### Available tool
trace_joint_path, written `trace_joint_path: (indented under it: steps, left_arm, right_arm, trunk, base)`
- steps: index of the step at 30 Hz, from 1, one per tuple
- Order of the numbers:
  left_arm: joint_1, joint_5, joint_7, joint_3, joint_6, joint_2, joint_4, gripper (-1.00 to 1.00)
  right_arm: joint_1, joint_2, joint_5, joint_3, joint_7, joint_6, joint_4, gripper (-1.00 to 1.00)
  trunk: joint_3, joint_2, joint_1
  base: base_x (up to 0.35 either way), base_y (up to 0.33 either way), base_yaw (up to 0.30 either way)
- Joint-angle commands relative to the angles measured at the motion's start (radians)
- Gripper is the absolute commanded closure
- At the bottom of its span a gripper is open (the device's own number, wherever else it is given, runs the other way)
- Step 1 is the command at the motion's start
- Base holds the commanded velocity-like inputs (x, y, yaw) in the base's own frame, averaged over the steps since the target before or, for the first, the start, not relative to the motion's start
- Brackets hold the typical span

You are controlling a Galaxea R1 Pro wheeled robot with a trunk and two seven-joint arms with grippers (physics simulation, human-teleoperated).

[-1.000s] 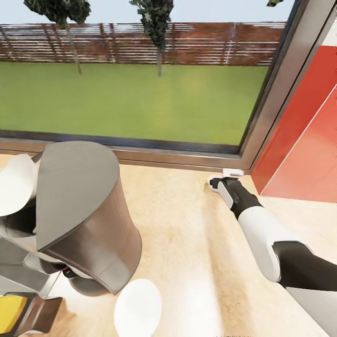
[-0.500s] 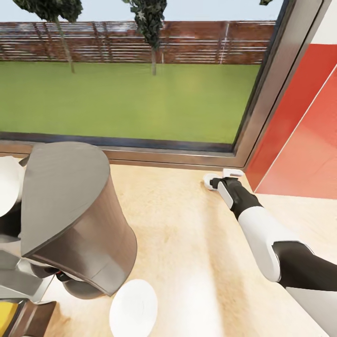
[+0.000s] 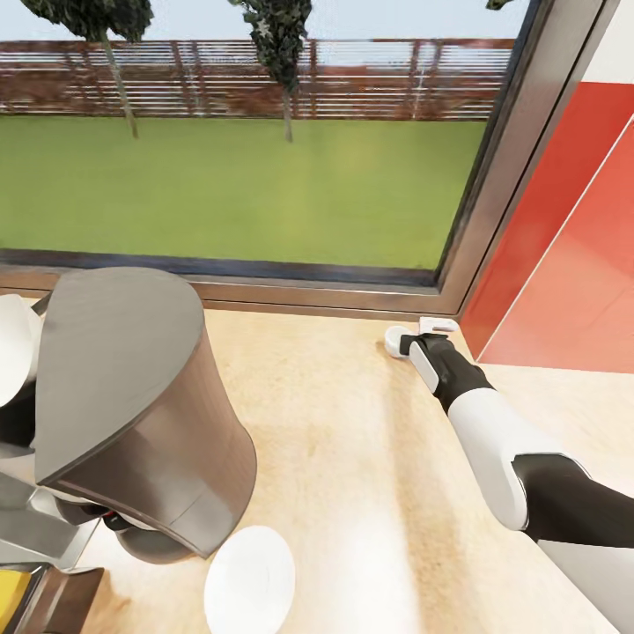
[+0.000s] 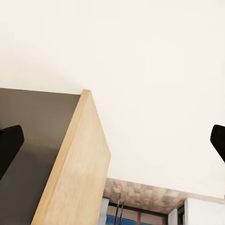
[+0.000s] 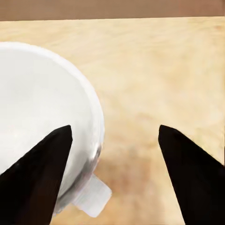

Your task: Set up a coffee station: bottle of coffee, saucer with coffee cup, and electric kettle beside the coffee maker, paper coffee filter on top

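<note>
My right pincer (image 5: pixel 115 176) hangs half open over the coffee cup (image 5: pixel 44 126) at the far end of the bench (image 3: pixel 352 458), by the window frame (image 3: pixel 335 295). One finger (image 5: pixel 35 173) overlaps its rim. The saucer (image 3: pixel 249 581) lies beside the coffee maker (image 3: pixel 132 405). My left pincer (image 4: pixel 112 145) is spread wide, empty.

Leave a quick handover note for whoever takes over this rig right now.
Right tool: open, at the coffee cup by the window corner, one finger over its bowl, nothing gripped.
Left tool: open, empty, aimed away from the counter.
On the countertop: coffee maker, saucer beside it, bare.
Left: grasp the cup and set it on the saucer. Filter, kettle, coffee bottle: check.
</note>
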Motion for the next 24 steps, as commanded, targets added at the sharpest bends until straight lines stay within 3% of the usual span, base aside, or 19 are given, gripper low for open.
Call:
trace_joint_path:
  steps: [1,24]
  left_arm:
    - [0.000,-0.003,0.003,-0.004,-0.004,0.000,0.001,-1.00]
    - [0.000,-0.003,0.001,-0.004,-0.004,0.001,0.001,-1.00]
  right_arm:
    - [0.000,0.000,-0.010,0.001,-0.007,0.003,-0.001,1.00]
    - [0.000,0.002,-0.012,0.002,-0.007,0.004,-0.006,1.00]
  trunk:
    - [-0.001,-0.002,0.001]
    - [-0.001,-0.002,0.001]
  base:
    - [0.000,0.000,0.000]
    - [0.000,0.000,0.000]
